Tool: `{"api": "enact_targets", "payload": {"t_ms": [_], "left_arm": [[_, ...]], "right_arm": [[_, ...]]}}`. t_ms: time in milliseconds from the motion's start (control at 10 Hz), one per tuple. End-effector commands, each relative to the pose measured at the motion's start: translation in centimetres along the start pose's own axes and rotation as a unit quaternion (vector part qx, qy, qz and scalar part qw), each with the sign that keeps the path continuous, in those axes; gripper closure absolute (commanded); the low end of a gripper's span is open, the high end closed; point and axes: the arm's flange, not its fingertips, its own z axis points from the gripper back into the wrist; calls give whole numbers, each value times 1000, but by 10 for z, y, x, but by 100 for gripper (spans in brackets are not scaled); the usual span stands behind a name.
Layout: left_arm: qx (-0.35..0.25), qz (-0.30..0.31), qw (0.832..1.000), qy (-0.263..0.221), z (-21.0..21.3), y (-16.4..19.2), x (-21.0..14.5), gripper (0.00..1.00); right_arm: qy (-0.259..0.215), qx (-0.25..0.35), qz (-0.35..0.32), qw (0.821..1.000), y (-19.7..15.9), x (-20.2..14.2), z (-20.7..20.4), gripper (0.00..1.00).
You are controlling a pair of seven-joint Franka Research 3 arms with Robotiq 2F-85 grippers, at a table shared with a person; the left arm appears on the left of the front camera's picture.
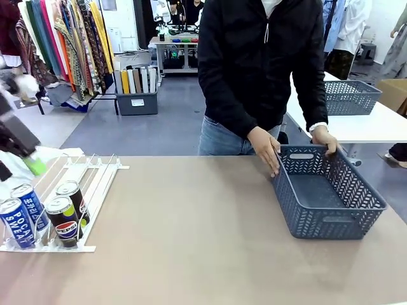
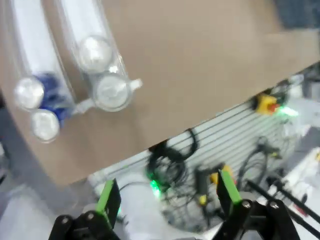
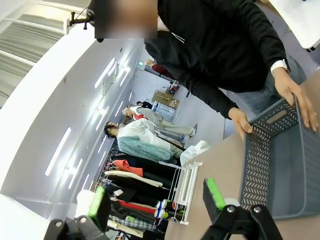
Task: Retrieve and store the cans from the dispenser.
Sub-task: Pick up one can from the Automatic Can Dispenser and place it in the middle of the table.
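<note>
We are at the reach. Our left hand (image 2: 166, 192) hangs released above and beside the dispenser (image 1: 102, 175), where four cans (image 1: 63, 219) sit at the low end. Our right hand (image 3: 157, 197) is released too. Next we must lower squarely around a front can, then carry it, likely to the basket (image 1: 356, 222).

Cans (image 1: 66, 221) glossy metal; basket (image 1: 331, 223) matt plastic mesh; tbl (image 1: 203, 248) matt.

table (image 1: 191, 235): tan top | left, robot's side: white dispenser (image 1: 102, 181) on it | right, far edge: grey mesh basket (image 1: 327, 227) on it | the two well apart
</note>
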Motion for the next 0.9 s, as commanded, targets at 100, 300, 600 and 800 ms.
{"api": "enact_targets", "payload": {"t_ms": [100, 300, 600, 800], "left_arm": [[70, 22, 996, 55, -18, -3, 35, 0], [65, 11, 996, 57, -31, -5, 32, 0], [106, 46, 993, 18, -42, -6, 50, 0], [121, 76, 990, -15, -64, 9, 56, 0]], "right_arm": [[-9, 15, 2, 1000, 3, 2, -1, 0], [-9, 15, 2, 1000, 3, 2, -1, 0], [-9, 15, 2, 1000, 3, 2, -1, 0], [-9, 15, 2, 1000, 3, 2, -1, 0]]}}
